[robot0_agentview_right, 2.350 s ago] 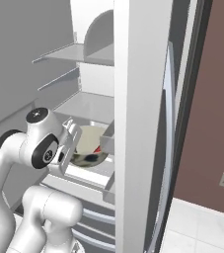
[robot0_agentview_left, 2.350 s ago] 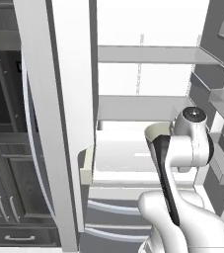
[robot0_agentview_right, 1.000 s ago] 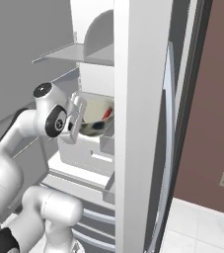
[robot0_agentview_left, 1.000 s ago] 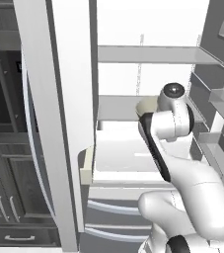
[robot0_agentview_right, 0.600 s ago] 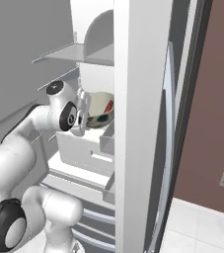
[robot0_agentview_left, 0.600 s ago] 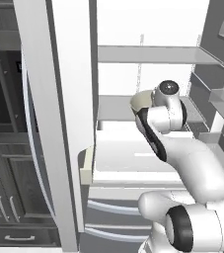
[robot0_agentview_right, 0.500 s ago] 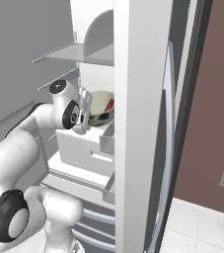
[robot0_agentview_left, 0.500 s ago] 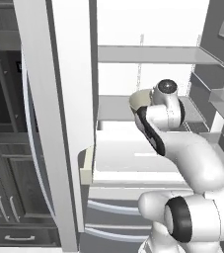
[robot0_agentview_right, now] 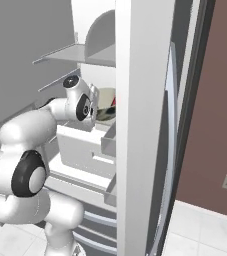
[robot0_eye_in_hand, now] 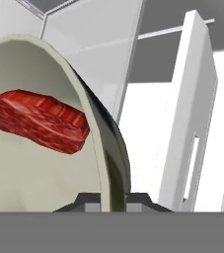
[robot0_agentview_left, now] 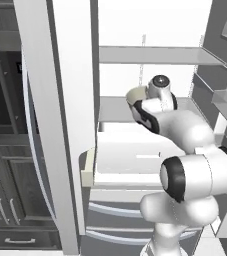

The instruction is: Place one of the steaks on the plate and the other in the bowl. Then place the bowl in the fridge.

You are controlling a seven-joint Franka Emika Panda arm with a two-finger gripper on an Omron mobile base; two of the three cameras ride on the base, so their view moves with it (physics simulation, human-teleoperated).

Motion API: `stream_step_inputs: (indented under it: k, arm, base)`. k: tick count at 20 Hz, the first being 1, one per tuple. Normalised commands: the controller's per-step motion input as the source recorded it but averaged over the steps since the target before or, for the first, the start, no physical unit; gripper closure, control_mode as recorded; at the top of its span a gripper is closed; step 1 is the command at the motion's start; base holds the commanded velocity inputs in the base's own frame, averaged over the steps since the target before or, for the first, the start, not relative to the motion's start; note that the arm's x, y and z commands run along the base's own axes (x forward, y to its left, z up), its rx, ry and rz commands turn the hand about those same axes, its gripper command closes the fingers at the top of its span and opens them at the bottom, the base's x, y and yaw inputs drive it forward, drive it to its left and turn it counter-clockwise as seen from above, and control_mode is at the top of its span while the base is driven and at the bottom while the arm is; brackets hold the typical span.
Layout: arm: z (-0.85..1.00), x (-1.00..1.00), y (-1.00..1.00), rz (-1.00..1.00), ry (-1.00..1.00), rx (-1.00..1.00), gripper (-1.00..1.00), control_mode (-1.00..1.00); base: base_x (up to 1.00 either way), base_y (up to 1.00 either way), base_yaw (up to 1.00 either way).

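Left base view: the big fridge [robot0_agentview_left: 55, 125] stands open, no writing to read on it. The arm reaches inside over a white shelf [robot0_agentview_left: 130, 150]. The hand view shows the bowl [robot0_eye_in_hand: 44, 163] (cream colored) up close, the claw [robot0_eye_in_hand: 111, 200] pinching its rim, a red steak [robot0_eye_in_hand: 37, 121] inside.
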Motion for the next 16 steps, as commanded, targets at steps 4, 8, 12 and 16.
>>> stream_step_inputs:
  k: [4, 8, 12, 16]
  arm:
    - [-0.04, 0.62, -0.07, 0.0, 0.0, 0.0, 1.0, -1.0]
    - [-0.21, 0.52, -0.1, 0.0, 0.0, 0.02, 1.0, -1.0]
    - [-0.28, 0.34, -0.16, 0.0, 0.0, 0.02, 1.0, -1.0]
    - [-0.24, 0.29, -0.19, 0.0, 0.0, 0.03, 1.0, -1.0]
  base:
    - [0.0, 0.0, 0.0]
    - [0.0, 0.0, 0.0]
    - [0.0, 0.0, 0.0]
    - [0.0, 0.0, 0.0]
